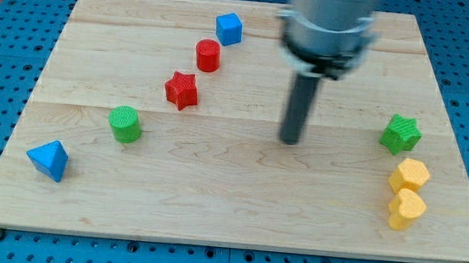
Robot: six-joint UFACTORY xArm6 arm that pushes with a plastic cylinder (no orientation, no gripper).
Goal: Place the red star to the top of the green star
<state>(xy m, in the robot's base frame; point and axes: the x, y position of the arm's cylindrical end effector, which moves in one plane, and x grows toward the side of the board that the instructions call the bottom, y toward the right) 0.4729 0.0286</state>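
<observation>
My tip [290,140] sits between red star [182,90] and green star [400,133].

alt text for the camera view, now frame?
My tip sits mid-board between the red star on the view's left and the green star on the right, touching neither; other coloured blocks are scattered on the wooden board.
</observation>
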